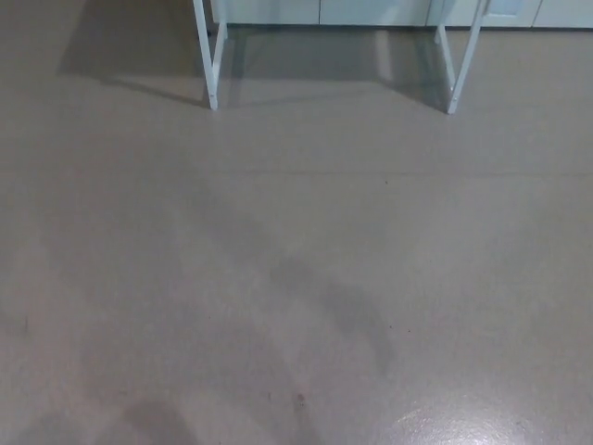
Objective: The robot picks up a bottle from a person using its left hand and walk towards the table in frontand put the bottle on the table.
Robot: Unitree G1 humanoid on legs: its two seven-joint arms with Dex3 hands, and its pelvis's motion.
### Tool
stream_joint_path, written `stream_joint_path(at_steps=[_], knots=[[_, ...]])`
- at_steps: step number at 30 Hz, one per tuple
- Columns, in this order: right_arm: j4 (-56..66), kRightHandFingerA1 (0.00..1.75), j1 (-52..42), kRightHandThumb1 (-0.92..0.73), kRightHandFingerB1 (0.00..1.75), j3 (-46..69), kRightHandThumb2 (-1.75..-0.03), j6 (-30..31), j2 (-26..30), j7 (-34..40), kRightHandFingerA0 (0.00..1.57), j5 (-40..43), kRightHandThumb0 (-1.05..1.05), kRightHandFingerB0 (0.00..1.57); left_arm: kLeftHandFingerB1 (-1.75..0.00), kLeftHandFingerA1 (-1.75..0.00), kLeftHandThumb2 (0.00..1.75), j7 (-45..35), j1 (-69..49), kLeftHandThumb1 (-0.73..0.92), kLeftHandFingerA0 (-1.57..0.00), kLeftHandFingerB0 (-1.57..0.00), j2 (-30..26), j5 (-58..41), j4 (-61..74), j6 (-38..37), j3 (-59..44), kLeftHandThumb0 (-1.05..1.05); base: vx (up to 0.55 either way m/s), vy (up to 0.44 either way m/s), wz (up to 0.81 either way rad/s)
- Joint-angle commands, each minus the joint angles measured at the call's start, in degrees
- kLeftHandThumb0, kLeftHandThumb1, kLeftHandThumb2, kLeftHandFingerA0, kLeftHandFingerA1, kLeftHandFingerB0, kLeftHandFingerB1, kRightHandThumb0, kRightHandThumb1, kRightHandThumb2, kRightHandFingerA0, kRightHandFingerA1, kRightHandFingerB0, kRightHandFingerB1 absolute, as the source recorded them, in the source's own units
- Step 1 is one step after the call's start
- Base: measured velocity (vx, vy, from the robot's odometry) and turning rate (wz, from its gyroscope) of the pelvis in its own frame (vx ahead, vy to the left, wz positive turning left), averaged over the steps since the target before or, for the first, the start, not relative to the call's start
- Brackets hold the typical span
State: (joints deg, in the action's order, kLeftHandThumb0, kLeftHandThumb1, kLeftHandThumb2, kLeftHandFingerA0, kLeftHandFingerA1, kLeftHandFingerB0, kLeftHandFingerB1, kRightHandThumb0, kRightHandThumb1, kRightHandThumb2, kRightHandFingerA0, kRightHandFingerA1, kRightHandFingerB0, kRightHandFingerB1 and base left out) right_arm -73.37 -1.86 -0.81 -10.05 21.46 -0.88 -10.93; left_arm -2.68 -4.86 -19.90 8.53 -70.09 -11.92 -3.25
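No bottle shows in the head view, and neither of my hands is in the picture. Only the white legs of a table appear at the top: the left leg (211, 56) and the right leg (460, 60) stand on the grey floor. The tabletop itself is cut off above the picture.
Grey-brown floor (296, 278) fills nearly the whole view, with soft shadows across it and a bright glare patch at the bottom right. Pale cabinet fronts (371, 11) run along the top edge behind the table legs.
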Motion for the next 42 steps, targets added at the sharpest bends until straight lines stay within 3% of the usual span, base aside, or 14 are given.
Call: stream_joint_path(at_steps=[1,5,6,10,11,13,14,15,16,22,25,26,28,42], knots=[[-0.68,0.52,-0.34,-0.70,0.43,0.03,-0.61,-2.50,1.07,0.42,0.66,-0.22,-0.34,0.52,-0.50,-0.69,0.90,0.98,0.12,0.40,-0.52,-0.15,-0.99,0.03,-1.14,-3.14,0.12,-0.27,0.00,0.000,0.00],[-0.44,0.53,0.58,-0.72,0.44,-0.20,-0.61,-2.21,0.97,-0.07,0.65,-0.30,-0.34,0.53,-0.50,-0.68,0.90,0.46,0.78,0.40,-0.53,-0.14,-1.24,-0.32,-1.42,-3.32,-0.13,-0.27,0.00,0.000,0.00],[-0.21,0.54,0.87,-0.72,0.45,-0.03,-0.61,-2.00,1.02,-0.20,0.67,-0.05,-0.33,0.53,-0.34,-0.55,0.59,1.04,0.96,0.60,-0.62,-0.29,-1.21,-0.02,-1.47,-3.39,0.10,-0.39,0.00,0.000,0.00],[-0.74,0.52,0.23,-0.71,0.44,-0.08,-0.61,-2.08,0.87,-0.16,0.68,-0.06,-0.34,0.54,-0.49,-0.70,0.90,1.46,0.11,0.40,-0.54,-0.12,-1.19,0.02,-1.48,-4.05,0.17,-0.27,0.00,0.000,0.00],[-0.74,0.51,0.12,-0.71,0.43,0.33,-0.60,-1.92,0.75,-0.41,0.64,0.42,-0.32,0.50,-0.31,-0.64,0.57,1.90,0.33,0.59,-0.60,-0.26,-1.15,0.37,-1.62,-3.17,0.50,-0.41,0.00,0.000,0.00],[-0.85,0.51,-0.29,-0.71,0.44,0.34,-0.60,-2.21,0.64,-0.56,0.64,0.42,-0.33,0.52,-0.32,-0.78,0.57,1.55,-0.05,0.58,-0.62,-0.25,-1.01,-0.36,-1.66,-3.32,-0.04,-0.38,0.00,0.000,0.00],[-0.99,0.53,-0.26,-0.71,0.44,0.24,-0.61,-2.26,0.64,-0.44,0.67,0.25,-0.33,0.54,-0.49,-0.77,0.90,1.43,-0.13,0.40,-0.60,-0.10,-0.81,-0.85,-1.67,-3.45,-0.46,-0.26,0.00,0.000,0.00],[-1.14,0.55,0.01,-0.71,0.45,0.13,-0.61,-2.15,0.76,-0.51,0.71,0.08,-0.34,0.55,-0.31,-0.67,0.57,1.49,-0.02,0.57,-0.62,-0.24,-0.55,-1.15,-1.73,-3.68,-0.76,-0.37,0.00,0.000,0.00],[-1.29,0.55,0.37,-0.71,0.45,0.00,-0.61,-1.97,0.93,-0.69,0.71,-0.08,-0.34,0.55,-0.31,-0.67,0.57,1.63,0.16,0.57,-0.62,-0.24,-0.27,-1.34,-1.83,-3.99,-1.00,-0.37,0.00,0.000,0.00],[-1.56,0.52,-0.15,-0.72,0.44,-0.23,-0.59,-1.98,0.61,-0.85,0.68,-0.15,-0.33,0.55,-0.37,-0.45,0.72,2.96,-1.78,0.45,-0.26,-0.12,-0.04,-0.73,0.40,-7.61,-0.22,-0.59,0.00,0.000,0.00],[-1.79,0.51,0.52,-0.72,0.44,-0.43,-0.59,-1.79,0.43,-0.83,0.69,-0.32,-0.33,0.56,-0.30,-0.43,0.72,-3.11,-5.10,0.42,-0.16,-0.09,2.73,-6.32,10.07,-14.08,-3.20,-0.62,0.00,0.000,0.00],[-1.76,0.52,0.22,-0.72,0.44,-0.68,-0.60,-2.32,0.47,-0.88,0.69,-0.55,-0.33,0.55,-0.49,-0.50,0.88,-5.89,-7.10,0.32,0.00,0.00,3.80,-8.70,15.09,-14.76,-3.91,-0.32,0.00,0.000,0.00],[-1.93,0.52,0.16,-0.71,0.44,-1.69,-0.61,-2.47,0.64,-0.41,0.71,-1.55,-0.33,0.57,-0.28,-0.38,0.73,-12.53,-12.87,0.38,-0.02,-0.09,5.53,-13.71,31.33,-16.41,-2.81,-0.61,0.00,0.000,0.00],[-2.11,0.51,1.03,-0.71,0.44,-2.73,-0.59,-2.25,0.77,-0.27,0.71,-1.94,-0.33,0.60,0.00,-0.06,0.73,-26.82,-27.50,0.41,0.00,0.00,-6.54,-27.41,89.63,-6.33,7.97,-0.65,0.00,0.000,0.00]])
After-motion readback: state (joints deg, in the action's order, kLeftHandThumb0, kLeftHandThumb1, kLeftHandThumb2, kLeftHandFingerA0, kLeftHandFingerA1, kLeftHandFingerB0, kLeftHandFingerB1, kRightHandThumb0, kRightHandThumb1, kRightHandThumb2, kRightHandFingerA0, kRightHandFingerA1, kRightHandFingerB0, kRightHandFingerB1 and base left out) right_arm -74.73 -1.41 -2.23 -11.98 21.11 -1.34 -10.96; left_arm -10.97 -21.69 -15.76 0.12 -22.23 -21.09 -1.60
